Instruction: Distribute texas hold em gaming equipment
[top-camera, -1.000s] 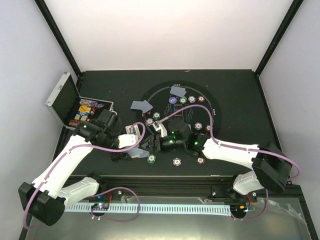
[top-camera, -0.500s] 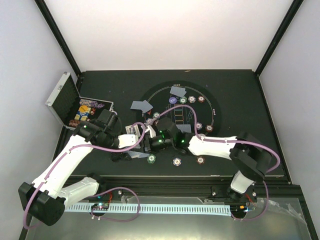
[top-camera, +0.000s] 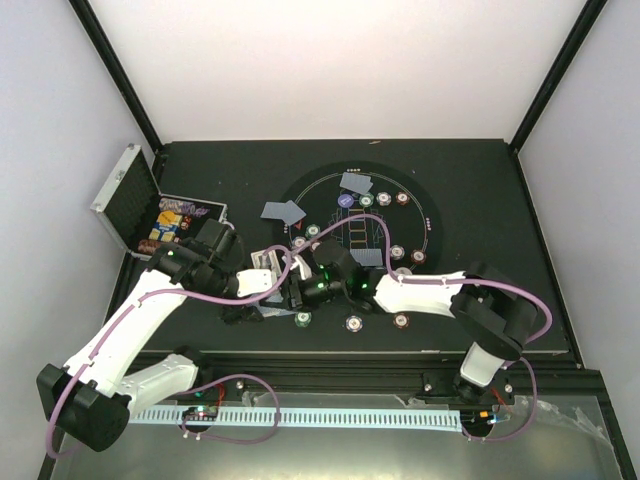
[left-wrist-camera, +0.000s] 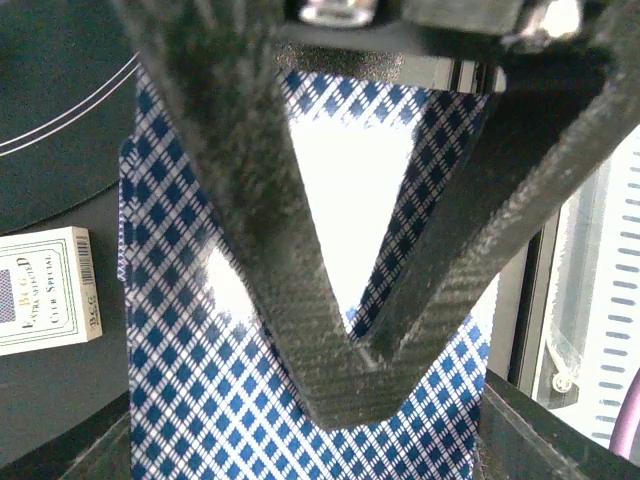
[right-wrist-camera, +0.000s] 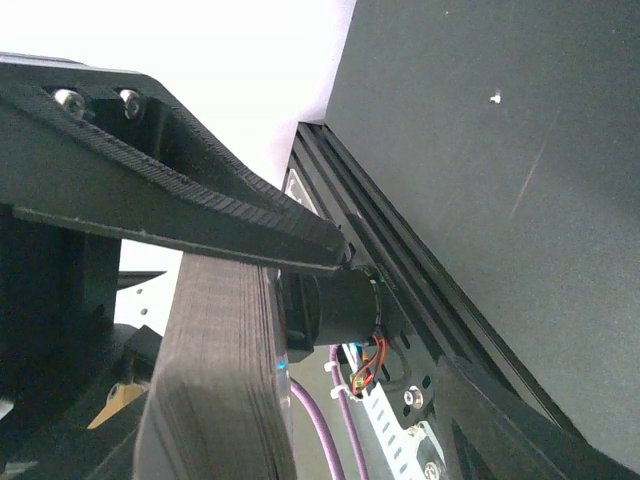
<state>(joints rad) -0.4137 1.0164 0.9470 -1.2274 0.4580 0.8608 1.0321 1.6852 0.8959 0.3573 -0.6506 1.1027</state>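
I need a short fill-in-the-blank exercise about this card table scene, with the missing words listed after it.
The left fingers are shut on playing cards with a ___ diamond back.
The silver case has its lid ___.
In the top view, the case stands ___ of the round mat.
Answers: blue; open; left.

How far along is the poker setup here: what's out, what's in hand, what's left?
Done: chips sit spread on the mat, and cards lie at its far edge. In hand: the left gripper is shut on the deck, and the open right gripper reaches in at it. Left: probably more cards to deal, and the open case still holds items.
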